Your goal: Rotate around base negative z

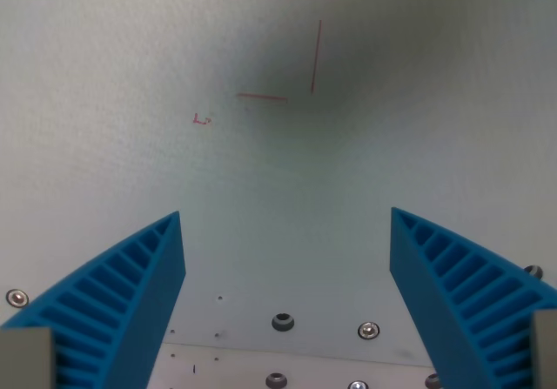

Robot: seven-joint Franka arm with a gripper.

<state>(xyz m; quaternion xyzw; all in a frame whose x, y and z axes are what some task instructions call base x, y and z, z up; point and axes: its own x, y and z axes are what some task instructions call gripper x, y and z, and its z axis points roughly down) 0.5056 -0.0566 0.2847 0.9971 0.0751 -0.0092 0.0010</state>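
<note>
Turning about base: pure spin on the vertical axis, negative sense; no thing to grasp, so the task's thing is the arm itself, seen only as its blue fingers over the table.
Gripper (287, 219): spread wide, nothing between the tips, bare surface visible through the gap.
Fingers (130, 293): ribbed blue, one at the wrist view's left, one at the wrist view's right, both angled inward toward the top.
Table (104, 76): pale, flat, below the tool; contact not apparent, height not readable.
Red marks (315, 57): thin lines forming an open bracket near the top, well apart from the fingertips; small red scribble (202, 120) to the wrist view's left of them.
Screws (283, 322): several bolt heads along the lower edge, between and below the fingers.
Shadow (348, 84): soft dark patch around the red lines.
Good practice: hold height and tilt constant, spread unchanged, smooth and slow sweep.
Progress cue: drift of red lines and bolt heads across the wrist view as a gauge of rotation.
Risk: low, judged from the bare surface; cable twist or joint limit outside view, cannot tell.
</note>
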